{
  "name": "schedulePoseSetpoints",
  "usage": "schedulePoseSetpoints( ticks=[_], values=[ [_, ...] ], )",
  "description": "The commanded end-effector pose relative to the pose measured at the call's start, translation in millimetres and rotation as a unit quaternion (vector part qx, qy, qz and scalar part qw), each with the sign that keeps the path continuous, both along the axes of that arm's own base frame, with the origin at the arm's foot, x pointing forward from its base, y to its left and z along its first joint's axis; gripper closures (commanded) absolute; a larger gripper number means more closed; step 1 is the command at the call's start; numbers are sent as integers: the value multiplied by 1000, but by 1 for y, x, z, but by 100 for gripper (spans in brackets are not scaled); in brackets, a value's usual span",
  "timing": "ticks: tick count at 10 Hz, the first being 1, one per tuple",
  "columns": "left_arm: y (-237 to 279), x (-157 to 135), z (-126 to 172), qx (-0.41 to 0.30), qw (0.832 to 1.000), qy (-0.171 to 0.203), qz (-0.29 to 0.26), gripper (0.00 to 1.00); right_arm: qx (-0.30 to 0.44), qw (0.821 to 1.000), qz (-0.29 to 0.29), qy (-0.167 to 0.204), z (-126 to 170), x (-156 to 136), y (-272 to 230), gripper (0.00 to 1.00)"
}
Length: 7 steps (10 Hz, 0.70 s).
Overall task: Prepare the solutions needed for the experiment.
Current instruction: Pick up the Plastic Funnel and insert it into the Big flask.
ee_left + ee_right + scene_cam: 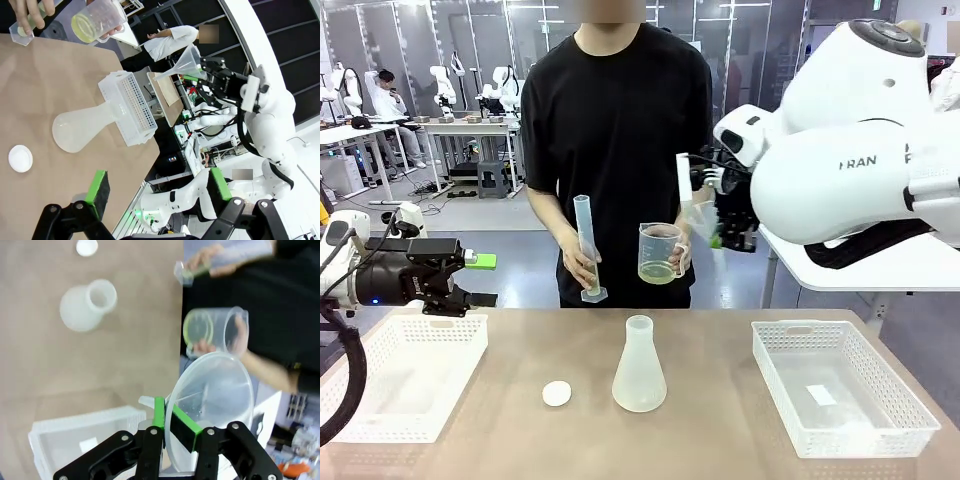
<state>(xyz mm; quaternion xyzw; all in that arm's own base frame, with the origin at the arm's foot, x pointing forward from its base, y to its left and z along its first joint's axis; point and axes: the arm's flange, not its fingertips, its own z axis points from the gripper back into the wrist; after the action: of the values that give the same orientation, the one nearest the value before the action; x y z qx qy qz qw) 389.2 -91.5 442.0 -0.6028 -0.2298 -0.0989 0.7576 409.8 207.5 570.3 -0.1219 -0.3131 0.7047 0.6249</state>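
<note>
Front view: right claw (712, 226) clamped on funnel (684, 185), left claw (482, 280) spread; solution (657, 271) sloshy in beaker (660, 245); conical flask (639, 375) light, grip neck.

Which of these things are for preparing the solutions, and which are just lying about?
For the job: conical flask; clear funnel, clamped in the right gripper; beaker of yellow-green liquid and measuring cylinder, both held by the person.
Lying about for now: small white cap; left white basket; right white basket.
</note>
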Motion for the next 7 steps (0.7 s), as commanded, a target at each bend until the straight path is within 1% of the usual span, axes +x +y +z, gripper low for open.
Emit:
schedulePoseSetpoints(
  ticks=[1, 3, 4, 5, 7],
  values=[
    [-3, 0, 1, -17, 1000, 3, 5, 0, 32, 996, 83, -3, -1, 1, 6, 95],
    [-3, 0, 1, -17, 1000, 3, 5, 0, 56, 988, 145, -3, 2, -14, 27, 95],
    [-3, 0, 1, -17, 1000, 3, 5, 0, 62, 983, 171, -8, 3, -21, 33, 95],
    [-3, 0, 1, -17, 1000, 3, 5, 0, 68, 979, 191, -10, 3, -22, 38, 95],
    [-3, 0, 1, -17, 1000, 3, 5, 0, 80, 975, 205, -16, -1, -19, 43, 95]
  ],
)
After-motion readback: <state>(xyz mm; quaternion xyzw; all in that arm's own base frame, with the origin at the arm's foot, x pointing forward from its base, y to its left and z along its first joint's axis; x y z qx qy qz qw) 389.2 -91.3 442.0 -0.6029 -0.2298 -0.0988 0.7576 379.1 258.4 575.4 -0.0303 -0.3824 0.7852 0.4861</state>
